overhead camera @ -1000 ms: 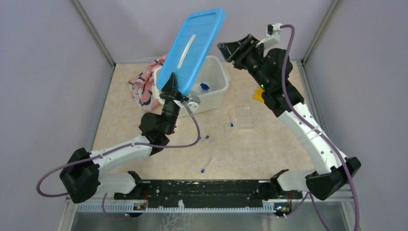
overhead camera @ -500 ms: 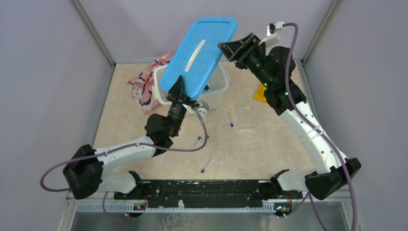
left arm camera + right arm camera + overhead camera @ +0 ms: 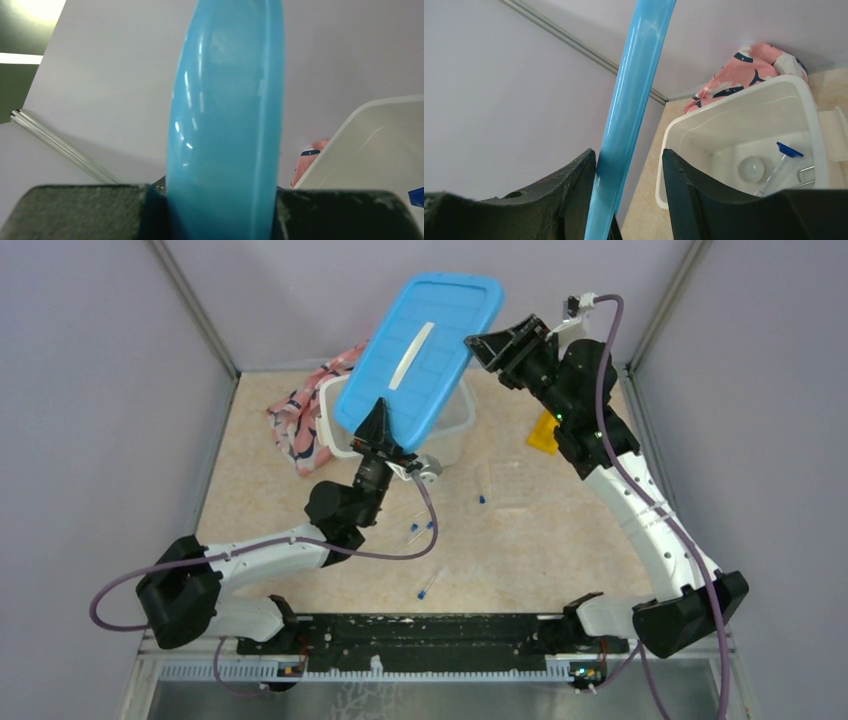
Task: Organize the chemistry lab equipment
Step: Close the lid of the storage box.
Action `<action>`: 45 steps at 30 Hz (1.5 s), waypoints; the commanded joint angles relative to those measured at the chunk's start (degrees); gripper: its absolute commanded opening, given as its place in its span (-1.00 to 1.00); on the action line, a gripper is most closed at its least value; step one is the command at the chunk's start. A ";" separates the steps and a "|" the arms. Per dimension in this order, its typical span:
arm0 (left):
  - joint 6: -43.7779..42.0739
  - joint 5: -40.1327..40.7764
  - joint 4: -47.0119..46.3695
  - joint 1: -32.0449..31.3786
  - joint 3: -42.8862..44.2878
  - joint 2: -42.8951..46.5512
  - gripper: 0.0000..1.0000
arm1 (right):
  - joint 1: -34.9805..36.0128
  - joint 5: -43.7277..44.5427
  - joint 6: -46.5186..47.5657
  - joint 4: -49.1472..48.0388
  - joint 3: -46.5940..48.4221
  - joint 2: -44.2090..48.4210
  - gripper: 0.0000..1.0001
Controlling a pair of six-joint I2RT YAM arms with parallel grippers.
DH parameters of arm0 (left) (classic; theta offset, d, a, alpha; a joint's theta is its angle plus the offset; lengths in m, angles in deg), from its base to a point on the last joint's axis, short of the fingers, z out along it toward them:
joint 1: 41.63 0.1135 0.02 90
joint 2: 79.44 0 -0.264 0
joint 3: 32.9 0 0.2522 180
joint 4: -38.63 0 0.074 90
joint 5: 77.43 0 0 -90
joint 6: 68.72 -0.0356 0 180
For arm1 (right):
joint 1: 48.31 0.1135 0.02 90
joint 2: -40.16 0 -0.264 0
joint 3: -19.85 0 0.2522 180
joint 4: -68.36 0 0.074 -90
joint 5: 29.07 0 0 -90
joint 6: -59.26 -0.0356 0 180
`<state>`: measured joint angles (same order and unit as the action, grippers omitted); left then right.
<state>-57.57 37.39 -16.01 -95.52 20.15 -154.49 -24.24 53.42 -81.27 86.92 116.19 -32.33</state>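
Lid-handling step, at a guess: blue lid [image 3: 420,350] up in the air, tilted over the white bin [image 3: 455,435] at 12 o'clock on the bench [image 3: 560,540]. Left fingers [image 3: 85,210] clamped tight on the lid's 7 o'clock edge. Right fingers [image 3: 704,200] standing apart astride its 2 o'clock edge, touching on one side with a gap on the other, so not gripping. Best to close the right fingers squarely before releasing with the left, then hold the lid level and swing it well away from the bin mouth, leaving that free for loading. Inside the bin already: small whitish ball [image 3: 751,169], one blue-capped tube [image 3: 780,159], part of the metal tongs [image 3: 806,172]. Left to gather: several loose tubes [image 3: 430,585] scattered from centre toward 6 o'clock, and the yellow rack [image 3: 543,432] at 2 o'clock, half hidden behind the right arm. Pale mottled beige bench, pink whale cloth [image 3: 295,425] bunched at 10 o'clock, plain lilac walls with metal corner posts all round.
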 commanded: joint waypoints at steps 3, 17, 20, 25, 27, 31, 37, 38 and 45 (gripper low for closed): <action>-2.21 -2.22 -4.87 -0.93 0.81 0.08 -1.00 | -1.09 -2.00 -0.85 -2.21 1.10 1.22 0.04; -8.96 -5.39 0.49 -1.30 -1.40 -2.04 -1.00 | -2.44 -5.75 -0.14 3.15 5.96 -4.40 -0.01; -9.29 -5.33 -0.44 -1.29 -1.53 -2.61 -1.00 | -3.21 -7.29 -0.71 3.11 4.43 -4.95 -0.20; -8.72 -2.71 -5.84 -1.30 -0.75 -3.86 -1.00 | -4.91 -10.11 -4.00 -0.70 -1.03 -4.76 -0.63; -8.34 -0.59 -10.63 -1.31 0.00 -4.92 -0.88 | -5.53 -10.86 -5.69 -3.42 -3.57 -4.01 -0.76; -7.37 5.58 -21.87 -1.28 2.32 -8.19 -0.33 | -6.56 -12.18 -11.40 -11.65 -8.47 -2.66 -0.81; -4.40 18.51 -29.95 -1.45 9.05 -12.24 0.07 | -7.10 -12.06 -21.82 -26.23 -15.44 -2.53 -0.85; -3.02 20.74 -30.18 -1.43 10.19 -12.45 0.14 | -7.23 -11.71 -23.34 -28.77 -16.51 -2.66 -0.86; 23.03 29.76 -0.36 -1.25 15.38 -4.95 0.32 | -7.80 -8.15 -28.78 -40.81 -19.88 -4.85 -0.91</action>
<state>-53.97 60.91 -29.36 -97.09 30.57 -166.03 -32.00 46.08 -110.97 57.02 97.72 -36.87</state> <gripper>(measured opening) 0.650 0.230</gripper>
